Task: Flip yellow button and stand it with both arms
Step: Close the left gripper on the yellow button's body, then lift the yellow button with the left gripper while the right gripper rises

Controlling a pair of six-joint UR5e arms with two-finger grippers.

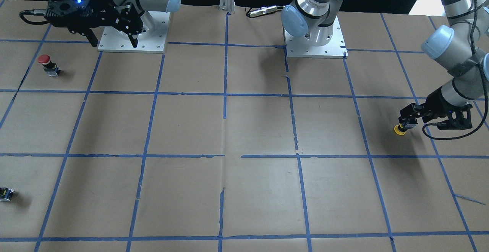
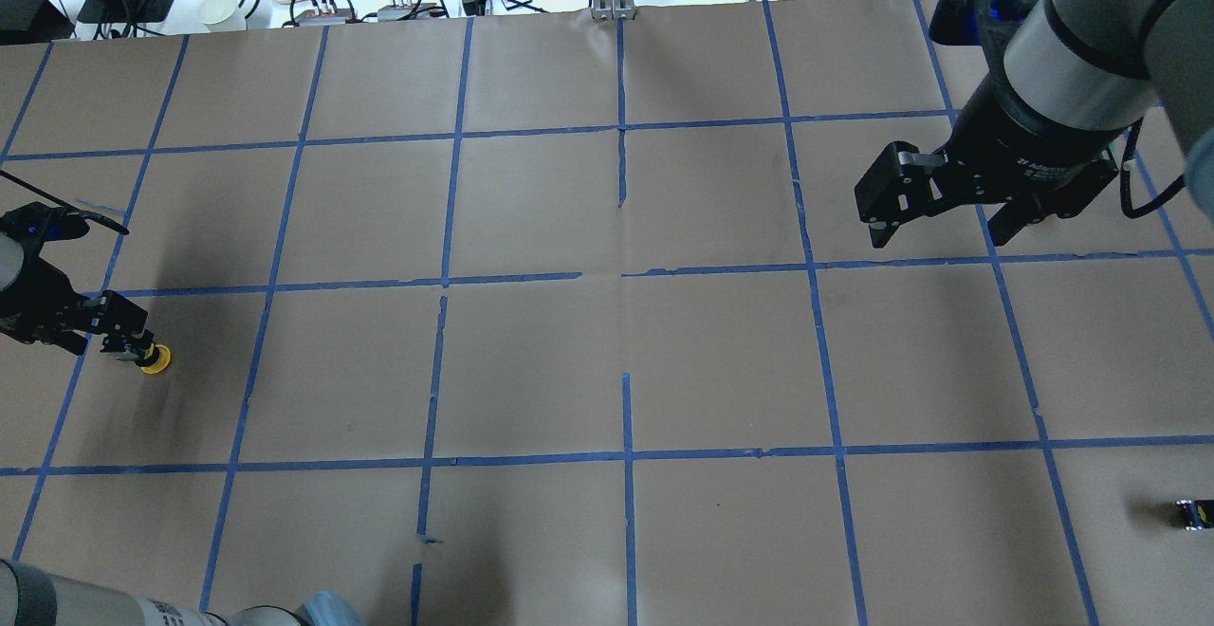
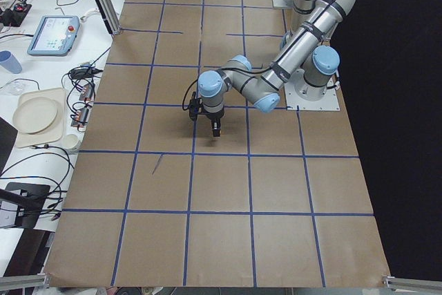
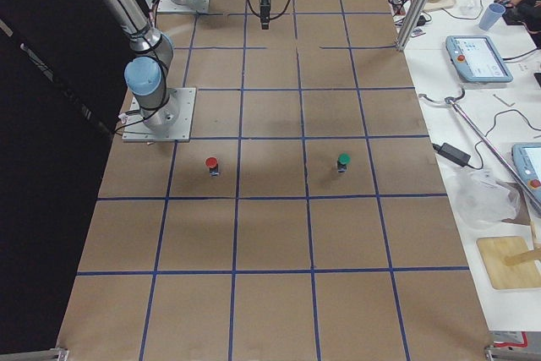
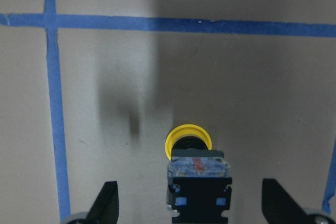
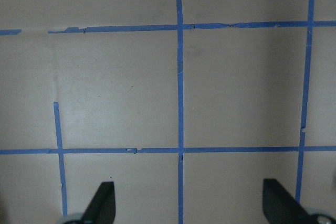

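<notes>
The yellow button (image 5: pixel 190 141) is found lying on the counter (image 5: pixel 262 103) between the wide-open left tool (image 2: pixel 128 341), ungripped. The right tool (image 2: pixel 939 226) is spread wide, empty.

The left gripper (image 1: pixel 405 123) sits low over the taped table (image 1: pixel 244 130), its fingertips right at the yellow button (image 1: pixel 400 130). The right gripper (image 1: pixel 113 41) hangs well apart with fingers spread, a red button (image 1: pixel 46 64) near it; a small black-and-grey part (image 1: pixel 5 193) lies at the view's left edge
</notes>
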